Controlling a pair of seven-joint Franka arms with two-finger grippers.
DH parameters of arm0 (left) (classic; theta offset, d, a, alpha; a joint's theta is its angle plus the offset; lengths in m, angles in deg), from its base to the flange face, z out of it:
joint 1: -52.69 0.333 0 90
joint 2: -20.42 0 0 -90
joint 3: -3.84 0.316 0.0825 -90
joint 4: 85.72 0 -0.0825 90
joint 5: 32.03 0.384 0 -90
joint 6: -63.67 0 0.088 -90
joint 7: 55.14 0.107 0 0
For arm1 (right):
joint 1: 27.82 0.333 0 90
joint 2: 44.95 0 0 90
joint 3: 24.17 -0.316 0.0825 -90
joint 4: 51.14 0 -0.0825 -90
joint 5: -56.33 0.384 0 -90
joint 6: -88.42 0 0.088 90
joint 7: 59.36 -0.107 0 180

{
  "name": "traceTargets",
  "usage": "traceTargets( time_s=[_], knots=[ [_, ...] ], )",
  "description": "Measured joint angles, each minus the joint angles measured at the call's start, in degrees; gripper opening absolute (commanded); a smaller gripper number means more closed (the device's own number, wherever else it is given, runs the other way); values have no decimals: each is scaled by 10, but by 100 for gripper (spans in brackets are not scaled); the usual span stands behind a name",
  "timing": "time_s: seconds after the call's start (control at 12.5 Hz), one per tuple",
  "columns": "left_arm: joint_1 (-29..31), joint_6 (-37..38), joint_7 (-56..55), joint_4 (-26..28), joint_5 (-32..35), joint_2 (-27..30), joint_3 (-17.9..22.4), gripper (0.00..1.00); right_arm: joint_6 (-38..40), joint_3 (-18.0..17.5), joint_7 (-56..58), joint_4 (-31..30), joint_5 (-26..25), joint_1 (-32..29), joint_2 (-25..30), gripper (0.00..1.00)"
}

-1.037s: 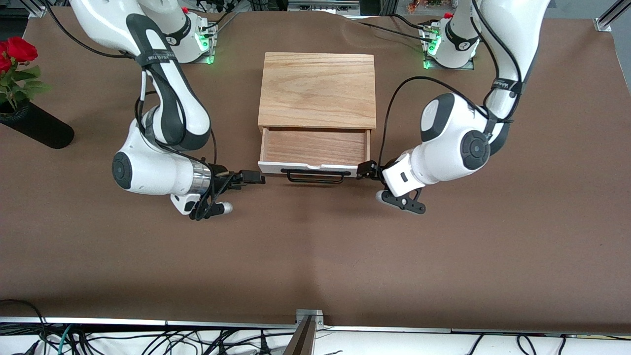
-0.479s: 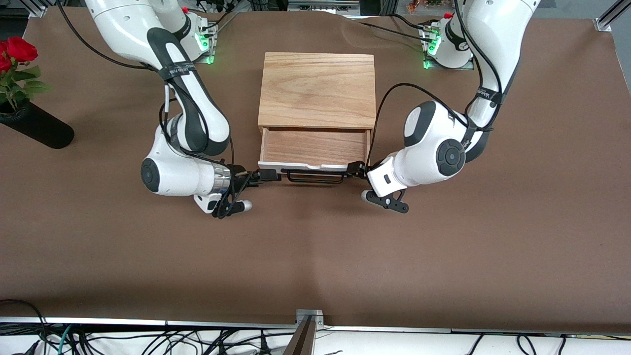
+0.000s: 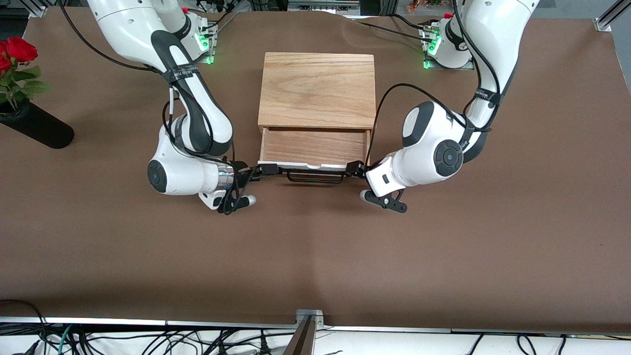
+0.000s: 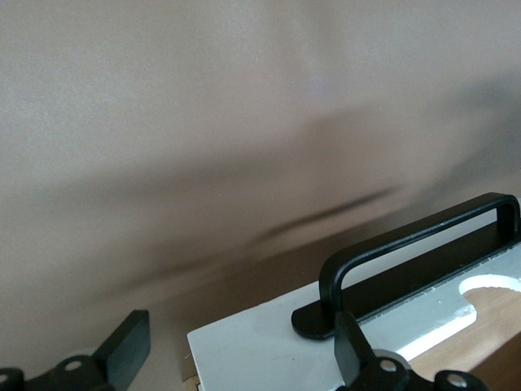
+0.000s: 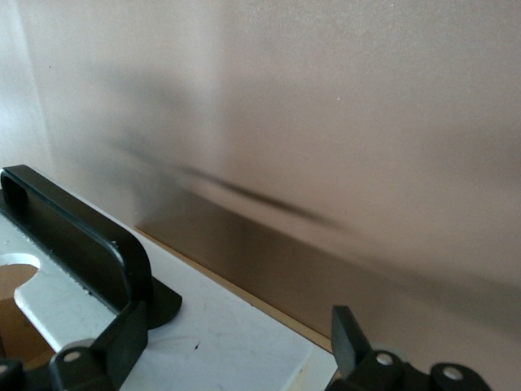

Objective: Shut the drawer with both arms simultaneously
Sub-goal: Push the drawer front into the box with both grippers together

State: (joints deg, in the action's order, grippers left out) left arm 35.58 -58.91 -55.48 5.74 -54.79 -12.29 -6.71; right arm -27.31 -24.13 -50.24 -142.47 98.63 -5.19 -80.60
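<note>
The box [image 3: 317, 89] sits mid-table between the arms' bases, its drawer [image 3: 314, 148] pulled out toward the front camera. The right gripper [image 3: 266, 170] and left gripper [image 3: 354, 169] each straddle one end of the white front panel with fingers spread, holding nothing, likely placed for an even push. The handle [image 3: 315, 176] lies between them.

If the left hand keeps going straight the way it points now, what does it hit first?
The left hand points mostly down, fingers open astride the white panel's end. Straight on, it would probably meet the black handle first; depth is uncertain.
</note>
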Motion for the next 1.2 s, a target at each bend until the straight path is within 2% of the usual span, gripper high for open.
traceTargets(
  time_s=[0.48, 1.2],
  knots=[
    [0, 40, 0, 4, 0, -1, 1, 100, 44, 1, -1, -3, 6, -1, 1, 100],
    [6, 187, 0, 2, 0, 0, 1, 100, 140, 1, -3, -54, 9, 0, 25, 100]
  ],
)
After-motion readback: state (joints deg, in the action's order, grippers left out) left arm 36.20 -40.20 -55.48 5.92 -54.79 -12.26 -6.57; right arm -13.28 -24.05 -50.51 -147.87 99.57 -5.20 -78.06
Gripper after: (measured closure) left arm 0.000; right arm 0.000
